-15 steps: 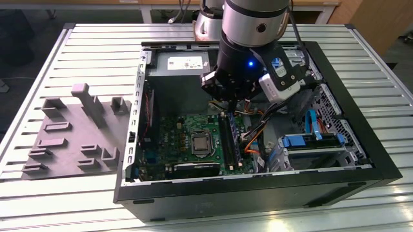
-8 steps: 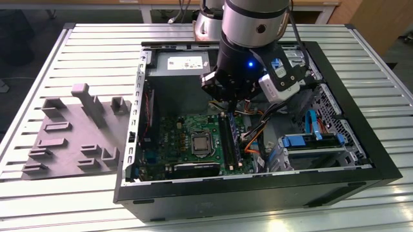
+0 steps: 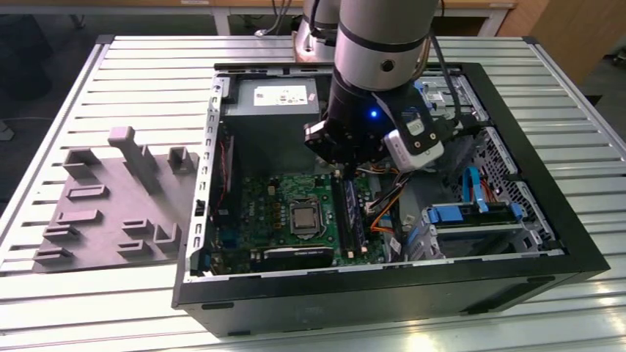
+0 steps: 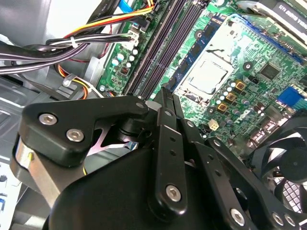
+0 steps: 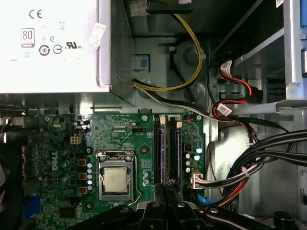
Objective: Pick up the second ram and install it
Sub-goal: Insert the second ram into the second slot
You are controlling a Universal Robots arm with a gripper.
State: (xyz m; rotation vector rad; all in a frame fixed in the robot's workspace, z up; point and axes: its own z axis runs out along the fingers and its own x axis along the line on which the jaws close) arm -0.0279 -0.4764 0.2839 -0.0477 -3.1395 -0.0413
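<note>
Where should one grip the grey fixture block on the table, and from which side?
Probably by its tall upright post, coming from straight above: the grey fixture block lies flat on the slatted table, so its edges offer little, while the post stands free.

Arm (image 3: 382, 44) upright (jaws together, downward)
</note>
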